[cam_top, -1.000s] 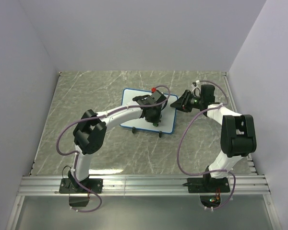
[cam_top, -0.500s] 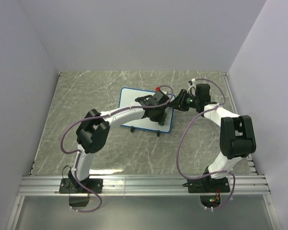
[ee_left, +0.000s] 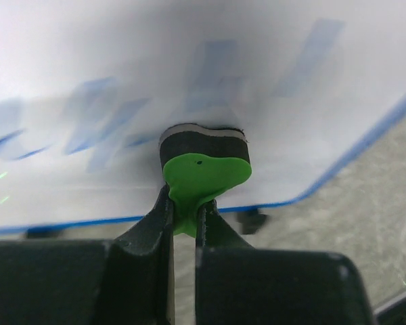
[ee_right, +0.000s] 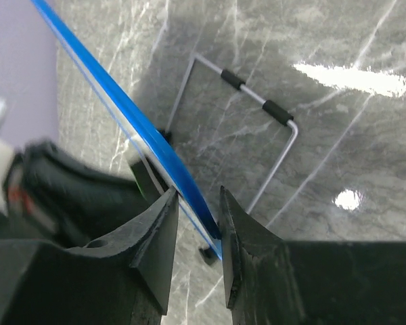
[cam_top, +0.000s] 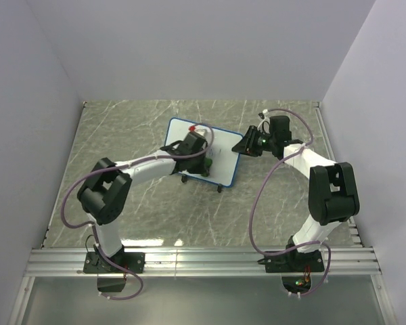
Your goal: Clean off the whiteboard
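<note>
Walls (cam_top: 189,47): plain, matte, pale lavender; close off the table on three sides.
Table (cam_top: 122,135): flat, glossy grey stone pattern with white veins; wide bare stretches left of the board and in front of it, a narrower strip on the right by the wall.
Rail (cam_top: 189,261): ribbed aluminium strip along the near edge, carrying both arm bases.
Whiteboard (cam_top: 179,132): smooth white rectangle in a thin blue frame (ee_right: 122,112) with rounded corners; sits mid-table toward the back, turned askew, small black feet under its near edge.
Right gripper (ee_right: 197,203): black, angular fingers clamped on the board's right edge, one on each face of the blue rim.
Left gripper (ee_left: 184,206): black fingers pinched together on the green tab of the eraser, over the board's near half.
Wire leg (ee_right: 257,108): thin bent metal rod with two black sleeves, behind the board, low over the table.
Eraser (ee_left: 203,159): small, glossy green plastic top over a black layer and grey felt; felt pressed flat against the white face, close to the lower blue rim.
Writing (ee_left: 95,115): smeared, blurred blue strokes across the board; not readable.
</note>
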